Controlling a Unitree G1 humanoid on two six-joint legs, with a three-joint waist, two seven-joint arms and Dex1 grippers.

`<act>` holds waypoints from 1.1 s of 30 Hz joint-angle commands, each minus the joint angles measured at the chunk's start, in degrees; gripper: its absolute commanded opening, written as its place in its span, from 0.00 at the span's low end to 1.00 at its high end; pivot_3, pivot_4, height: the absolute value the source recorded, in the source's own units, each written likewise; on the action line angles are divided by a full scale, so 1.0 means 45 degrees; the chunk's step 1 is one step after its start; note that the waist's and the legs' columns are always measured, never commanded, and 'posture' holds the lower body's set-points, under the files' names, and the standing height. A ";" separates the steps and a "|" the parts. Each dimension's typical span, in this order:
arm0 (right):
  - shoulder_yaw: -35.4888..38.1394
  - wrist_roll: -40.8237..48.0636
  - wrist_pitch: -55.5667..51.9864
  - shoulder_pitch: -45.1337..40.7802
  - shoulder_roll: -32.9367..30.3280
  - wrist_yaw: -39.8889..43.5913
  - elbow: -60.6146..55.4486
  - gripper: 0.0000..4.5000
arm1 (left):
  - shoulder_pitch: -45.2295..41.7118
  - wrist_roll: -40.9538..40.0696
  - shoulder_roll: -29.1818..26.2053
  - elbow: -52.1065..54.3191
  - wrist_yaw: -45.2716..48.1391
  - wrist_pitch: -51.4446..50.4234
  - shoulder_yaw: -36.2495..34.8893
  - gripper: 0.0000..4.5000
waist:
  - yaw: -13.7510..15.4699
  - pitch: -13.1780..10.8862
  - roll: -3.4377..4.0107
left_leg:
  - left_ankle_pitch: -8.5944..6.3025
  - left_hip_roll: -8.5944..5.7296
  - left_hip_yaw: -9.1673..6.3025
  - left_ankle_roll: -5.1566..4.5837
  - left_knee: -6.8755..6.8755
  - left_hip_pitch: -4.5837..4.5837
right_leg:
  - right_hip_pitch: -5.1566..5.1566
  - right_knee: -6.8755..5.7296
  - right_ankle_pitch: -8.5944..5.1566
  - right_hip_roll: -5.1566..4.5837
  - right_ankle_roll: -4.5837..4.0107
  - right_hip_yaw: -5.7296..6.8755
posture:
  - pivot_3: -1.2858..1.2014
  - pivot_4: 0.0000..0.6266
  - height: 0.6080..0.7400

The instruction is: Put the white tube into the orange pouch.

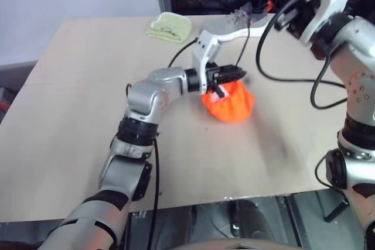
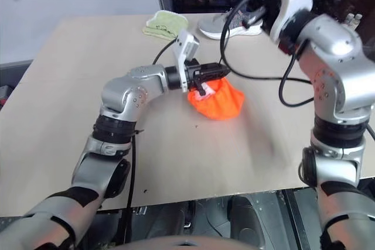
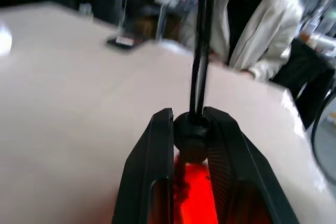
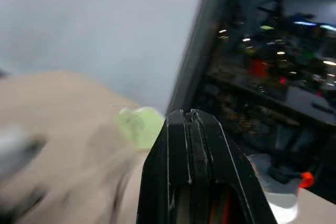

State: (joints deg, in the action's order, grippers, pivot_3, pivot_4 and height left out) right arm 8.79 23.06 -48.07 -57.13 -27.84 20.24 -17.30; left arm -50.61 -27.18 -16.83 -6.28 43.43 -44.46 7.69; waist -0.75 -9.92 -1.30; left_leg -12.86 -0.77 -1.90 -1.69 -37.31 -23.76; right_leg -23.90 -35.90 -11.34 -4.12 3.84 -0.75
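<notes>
Left hand (image 1: 234, 75) is hovering level over the bunched orange pouch (image 1: 230, 103) mid-surface (image 1: 76, 115), fingers nearly together, pinching something dark, looks like the pouch's drawstring, can't tell for sure. White tube is hidden, likely already inside the pouch, so probably near done. Right hand (image 4: 189, 116) is raised clear, fingers pressed together, holding the dark cord taut.

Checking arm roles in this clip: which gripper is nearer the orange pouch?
Left. The left gripper is at the top edge of the orange pouch, fingers nearly closed. The right gripper, shut, is raised well above and behind it.
</notes>
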 commanded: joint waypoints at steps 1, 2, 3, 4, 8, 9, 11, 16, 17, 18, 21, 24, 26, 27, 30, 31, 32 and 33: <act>0.1526 -0.0083 0.0799 -0.1207 0.0058 -0.1203 0.0659 0.00 | 0.0429 0.0226 -0.0333 0.0447 0.0071 -0.0142 0.0124 0.14 | 0.0023 0.0000 0.0000 | 0.0000 -0.0001 0.0000 0.0000 0.0001 -0.0002 | 0.0000 0.0001 0.0000 0.0000 0.0000 0.0002 | 0.52 0.24 1.00; 0.1737 -0.0180 0.1011 -0.1455 0.0015 -0.1460 0.0971 0.00 | 0.0690 0.0191 -0.0461 0.0686 0.0081 -0.0333 0.0128 0.14 | 0.0026 0.0000 0.0001 | 0.0000 0.0000 -0.0001 0.0000 0.0001 0.0000 | 0.0001 0.0003 0.0000 0.0000 0.0000 0.0004 | 0.52 0.24 1.00; 0.1871 -0.0250 0.1180 -0.1623 -0.0031 -0.1631 0.1189 0.00 | 0.0919 0.0131 -0.0548 0.0912 0.0080 -0.0499 0.0114 0.14 | 0.0023 0.0000 0.0000 | 0.0000 -0.0003 0.0001 0.0000 0.0007 -0.0003 | 0.0001 0.0006 0.0000 -0.0002 0.0000 0.0006 | 0.52 0.24 1.00; 0.2002 -0.0214 0.1229 -0.1726 -0.0022 -0.1777 0.1321 0.00 | 0.1121 0.0131 -0.0621 0.1107 0.0055 -0.0586 0.0131 0.14 | 0.0024 0.0000 0.0000 | 0.0000 -0.0002 0.0001 0.0000 0.0008 -0.0003 | 0.0001 0.0009 0.0000 -0.0002 0.0000 0.0003 | 0.52 0.24 1.00; 0.1265 0.0411 0.0247 -0.0716 -0.0617 -0.0589 0.0543 0.00 | 0.1195 -0.0120 -0.0310 0.1380 -0.0299 -0.0531 -0.0384 0.14 | 0.0059 -0.0002 0.0003 | 0.0000 -0.0002 0.0003 0.0000 0.0009 -0.0014 | -0.0004 0.0014 0.0000 -0.0005 -0.0001 0.0002 | 0.52 0.24 1.00; 0.0710 0.0622 -0.0152 -0.0028 -0.1054 0.0100 -0.0055 0.00 | 0.1133 -0.0287 -0.0230 0.1461 -0.0299 -0.0583 -0.0550 0.14 | 0.0041 -0.0002 0.0003 | -0.0001 0.0000 0.0003 -0.0002 0.0008 -0.0013 | 0.0005 0.0020 -0.0001 -0.0006 -0.0001 0.0015 | 0.52 0.24 1.00; 0.0075 0.0960 -0.0722 0.1138 -0.1306 0.0639 -0.0924 0.00 | 0.1073 -0.0543 -0.0159 0.1665 -0.0222 -0.0579 -0.0791 0.14 | 0.0033 -0.0002 0.0003 | -0.0001 -0.0002 0.0003 -0.0003 0.0009 -0.0013 | 0.0004 0.0016 0.0000 -0.0007 -0.0001 0.0006 | 0.52 0.24 1.00; -0.0936 0.1778 -0.1682 0.3646 -0.1378 0.1340 -0.2307 0.37 | 0.1041 -0.1497 -0.0154 0.2327 0.0090 -0.0574 -0.1539 0.13 | -0.0025 -0.0003 0.0004 | -0.0002 0.0008 0.0005 -0.0005 0.0005 0.0000 | 0.0004 0.0006 -0.0001 -0.0003 -0.0001 -0.0007 | 0.52 0.24 1.00; -0.0909 0.1869 -0.1788 0.3922 -0.1187 0.1178 -0.2427 0.47 | 0.0899 -0.1679 -0.0138 0.2310 0.0083 -0.0610 -0.1703 0.13 | -0.0021 -0.0003 0.0004 | -0.0002 0.0010 -0.0002 -0.0005 0.0003 -0.0002 | 0.0005 0.0005 -0.0001 -0.0002 0.0000 0.0000 | 0.52 0.24 1.00; -0.0825 0.1941 -0.1854 0.4075 -0.1010 0.1011 -0.2455 0.47 | 0.0734 -0.1805 -0.0111 0.2222 0.0033 -0.0649 -0.1844 0.13 | -0.0026 -0.0003 0.0005 | -0.0002 0.0010 -0.0002 -0.0005 0.0002 -0.0002 | 0.0005 0.0006 -0.0001 -0.0001 0.0000 0.0001 | 0.52 0.24 1.00; -0.0899 0.1823 -0.1744 0.4304 -0.1059 0.0985 -0.2446 0.47 | -0.0068 -0.1740 -0.0168 0.1612 0.0174 -0.0262 -0.2041 0.13 | 0.0009 -0.0003 0.0004 | -0.0002 0.0004 -0.0002 -0.0005 -0.0009 -0.0003 | 0.0007 0.0006 -0.0001 -0.0001 0.0001 0.0002 | 0.52 0.24 1.00; -0.0572 0.2258 -0.2146 0.4093 -0.0784 0.0836 -0.2380 0.47 | -0.0974 -0.2217 -0.0120 0.0965 0.0389 -0.0038 -0.2729 0.13 | 0.0023 -0.0003 0.0003 | -0.0002 0.0001 -0.0004 -0.0005 -0.0016 0.0002 | 0.0025 0.0012 -0.0001 0.0000 0.0001 0.0019 | 0.52 0.24 1.00; -0.0492 0.2410 -0.2249 0.3988 -0.0695 0.0759 -0.2350 0.47 | -0.1202 -0.2407 -0.0256 0.0722 0.0701 -0.0123 -0.2848 0.13 | 0.0009 -0.0003 0.0003 | -0.0002 0.0002 -0.0005 -0.0005 -0.0016 0.0001 | 0.0024 0.0012 -0.0001 0.0001 0.0002 0.0018 | 0.52 0.24 1.00; -0.0524 0.2362 -0.2163 0.3949 -0.0674 0.0705 -0.2350 0.47 | -0.1129 -0.2381 -0.0439 0.0716 0.1061 -0.0096 -0.2706 0.13 | 0.0001 -0.0003 0.0003 | -0.0002 0.0002 -0.0005 -0.0004 -0.0014 0.0001 | 0.0023 0.0013 -0.0001 0.0001 0.0002 0.0018 | 0.52 0.24 1.00; -0.2294 0.0305 -0.0241 0.3984 -0.1651 0.1060 -0.2495 0.47 | -0.0827 -0.2204 -0.0964 0.0798 0.2017 0.0032 -0.2262 0.13 | -0.0031 -0.0004 0.0005 | -0.0002 0.0003 0.0003 -0.0004 -0.0004 0.0003 | 0.0016 0.0016 -0.0002 0.0005 0.0002 0.0005 | 0.52 0.24 1.00; -0.2648 -0.0105 0.0109 0.3937 -0.1621 0.0952 -0.2421 0.47 | -0.0846 -0.2291 -0.1020 0.0816 0.2104 -0.0087 -0.2257 0.13 | -0.0029 -0.0004 0.0005 | -0.0002 0.0003 0.0009 -0.0003 -0.0002 -0.0001 | 0.0010 0.0018 -0.0002 0.0005 0.0002 0.0006 | 0.52 0.24 1.00; -0.2794 -0.0290 0.0283 0.3896 -0.1520 0.0855 -0.2325 0.47 | -0.0881 -0.2361 -0.1047 0.0809 0.2145 -0.0170 -0.2266 0.13 | -0.0024 -0.0005 0.0003 | -0.0002 0.0003 0.0016 -0.0003 -0.0002 -0.0002 | 0.0008 0.0022 -0.0003 0.0005 0.0002 0.0006 | 0.52 0.24 1.00; -0.3139 -0.0679 0.0843 0.3793 -0.1513 0.0971 -0.2258 0.47 | -0.0910 -0.2481 -0.1114 0.0863 0.2295 -0.0303 -0.2253 0.13 | -0.0021 -0.0005 0.0003 | -0.0002 0.0004 0.0014 -0.0003 -0.0003 -0.0007 | 0.0008 0.0022 -0.0003 0.0006 0.0002 0.0010 | 0.52 0.24 1.00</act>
State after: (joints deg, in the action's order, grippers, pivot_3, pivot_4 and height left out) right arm -4.11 22.31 -48.27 -38.27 -34.71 24.41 -26.07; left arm -53.51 -36.58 -21.44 -3.97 52.38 -45.93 -2.07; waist -0.85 -9.94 -1.29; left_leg -12.86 -0.76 -1.84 -1.71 -37.32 -23.80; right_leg -23.87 -35.81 -11.35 -4.09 3.86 -0.70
